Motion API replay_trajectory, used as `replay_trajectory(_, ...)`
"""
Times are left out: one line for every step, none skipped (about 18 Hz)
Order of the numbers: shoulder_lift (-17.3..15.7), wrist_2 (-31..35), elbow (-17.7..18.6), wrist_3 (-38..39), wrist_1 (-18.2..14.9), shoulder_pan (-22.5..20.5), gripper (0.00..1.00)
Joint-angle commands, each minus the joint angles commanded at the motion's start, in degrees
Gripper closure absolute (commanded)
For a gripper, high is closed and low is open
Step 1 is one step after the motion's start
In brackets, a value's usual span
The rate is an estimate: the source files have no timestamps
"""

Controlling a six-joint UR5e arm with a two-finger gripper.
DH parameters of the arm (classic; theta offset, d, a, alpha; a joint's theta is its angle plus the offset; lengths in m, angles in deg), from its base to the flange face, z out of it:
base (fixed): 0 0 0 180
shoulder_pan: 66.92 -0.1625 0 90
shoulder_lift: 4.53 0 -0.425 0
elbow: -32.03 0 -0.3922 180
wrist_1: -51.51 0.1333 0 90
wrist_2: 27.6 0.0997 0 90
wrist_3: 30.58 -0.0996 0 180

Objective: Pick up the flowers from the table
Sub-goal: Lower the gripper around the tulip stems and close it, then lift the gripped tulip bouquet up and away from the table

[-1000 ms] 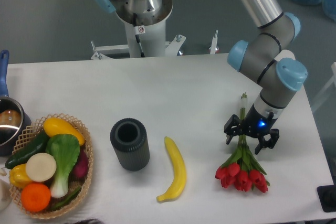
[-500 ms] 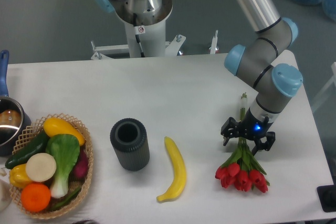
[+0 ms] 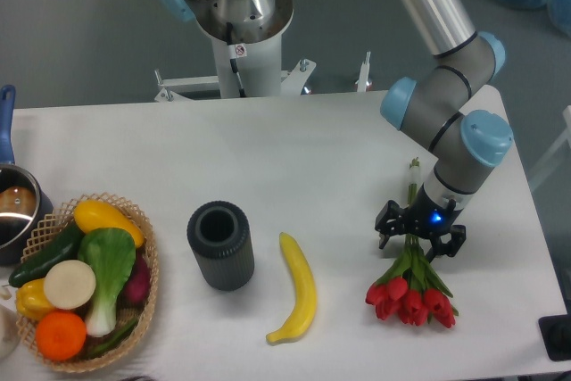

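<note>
No words or numbers can be read anywhere. The robot's white base post (image 3: 243,60) has one small round sticker (image 3: 238,50) with a red ring, but it is too tiny to tell what it shows.

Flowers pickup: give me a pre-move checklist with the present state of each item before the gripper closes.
1. Gripper centred over the stems of the flowers: ok, fingers sit either side of the stems.
2. Jaws open: ok, spread apart.
3. Fingers low enough to catch the stems: cannot tell from this view.
4. Flowers lying flat on the table: ok.
5. Banana clear of the gripper: ok, it lies apart.
6. Band on the stems inside the grasp: cannot tell, hidden by the gripper.
</note>
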Motion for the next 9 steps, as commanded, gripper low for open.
replay_trajectory(-0.1, 0.0, 0.0, 0.0, 0.0, 0.0, 0.39)
replay_trajectory(-0.1, 0.0, 0.0, 0.1, 0.0, -0.1, 0.41)
replay_trajectory(-0.1, 0.0, 0.0, 0.1, -0.1, -0.1, 0.44)
replay_trajectory(-0.1, 0.0, 0.1, 0.1, 0.0, -0.1, 0.46)
replay_trajectory(-0.1, 0.0, 0.1, 0.1, 0.0, -0.1, 0.49)
replay_trajectory(-0.2, -0.1, 0.2, 0.1, -0.1, -0.1, 0.53)
replay_trajectory(-0.3, -0.1, 0.3, 0.2, -0.1, -0.2, 0.56)
replay_trajectory(-0.3, -0.1, 0.4, 0.2, -0.1, -0.2, 0.57)
replay_trajectory(-0.4, -0.1, 0.2, 0.2, -0.1, -0.3, 0.59)
